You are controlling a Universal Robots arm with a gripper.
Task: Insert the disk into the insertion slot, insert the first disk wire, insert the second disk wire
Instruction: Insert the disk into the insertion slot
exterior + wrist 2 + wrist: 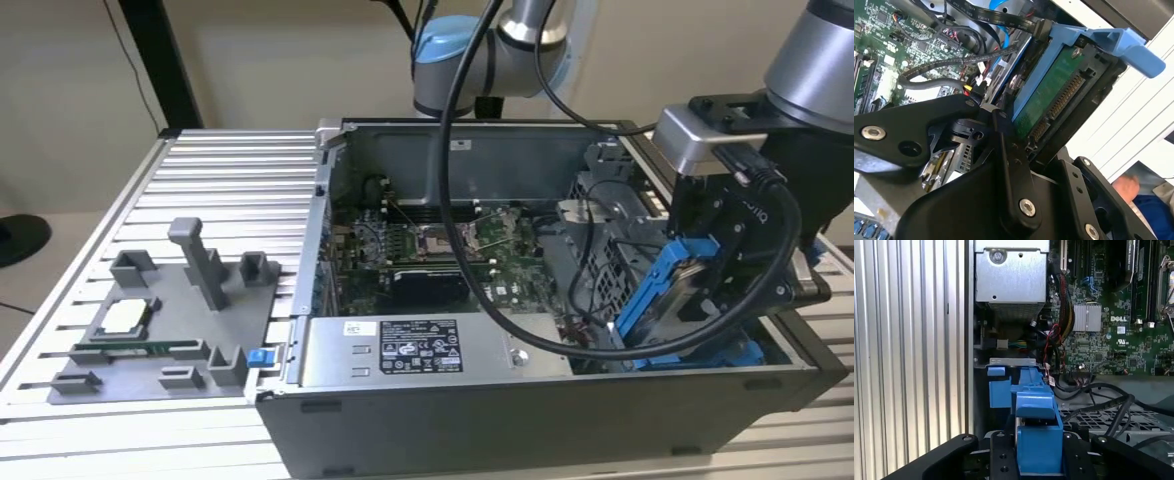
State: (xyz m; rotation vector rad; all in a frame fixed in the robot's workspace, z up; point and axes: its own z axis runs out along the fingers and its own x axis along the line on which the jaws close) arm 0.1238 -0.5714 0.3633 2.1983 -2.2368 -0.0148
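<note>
My gripper (710, 285) is shut on the disk (678, 288), a silver-grey drive clipped in a bright blue frame. I hold it on edge and tilted, just above the grey perforated drive cage (603, 262) on the exterior view's right side of the open computer case. The second wrist view shows the disk's green circuit side and connector (1056, 97) between my black fingers (1004, 145). In the first wrist view the blue frame (1037, 437) sits between the fingers, in line with the insertion slot (1000, 392) and its blue tabs. Loose black wires (1114, 405) lie over the cage.
The green motherboard (427, 245) fills the case floor, with the silver labelled power supply box (400, 350) at the near edge. A thick black cable (534, 330) loops off my arm across the case. A grey fixture tray (147, 330) rests on the slatted table. A person (1134, 195) is nearby.
</note>
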